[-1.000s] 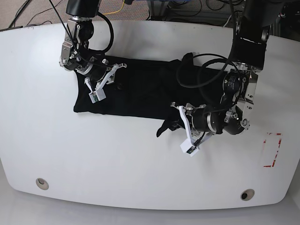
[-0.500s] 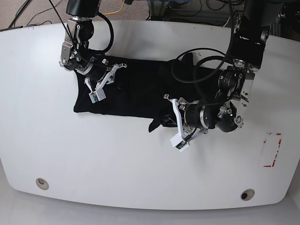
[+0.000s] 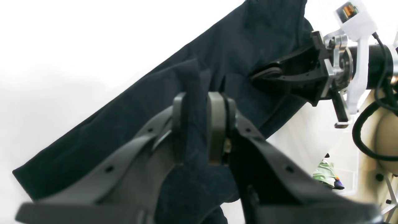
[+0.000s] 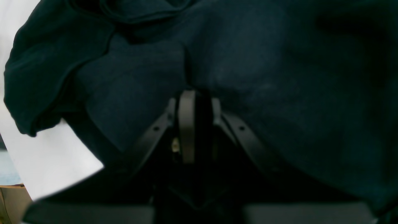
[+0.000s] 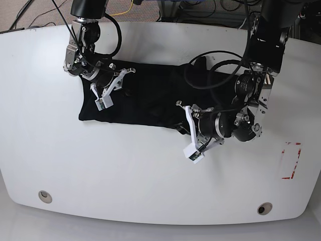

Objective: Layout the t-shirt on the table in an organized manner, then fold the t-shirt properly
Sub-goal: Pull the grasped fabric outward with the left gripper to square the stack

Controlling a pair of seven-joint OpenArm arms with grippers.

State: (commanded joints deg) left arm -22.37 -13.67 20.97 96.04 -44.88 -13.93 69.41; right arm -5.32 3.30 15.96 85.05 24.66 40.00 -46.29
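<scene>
1. The large glossy white table (image 5: pixel 150 170) carries one plain black soft-fabric t-shirt (image 5: pixel 145 100), which lies as a long band from about 9 o'clock to 3 o'clock across the far half of the table.
2. Risk: two grippers hold the t-shirt at once. If one arm pulls while the other stays pinned, the band could stretch, slide off square or bunch into new wrinkles.
3. The left gripper (image 3: pixel 199 127), at 4 o'clock of the cloth, has its pads nearly together with a raised ridge of fabric between them. That thin pinch could slip out mid-fold, dropping the near edge crooked.
4. The right gripper (image 4: pixel 196 124), at 10 o'clock, is likewise closed down on a dark fold.
5. Count: two grommet holes (image 5: pixel 45 196), one red tape mark (image 5: pixel 292 160).
</scene>
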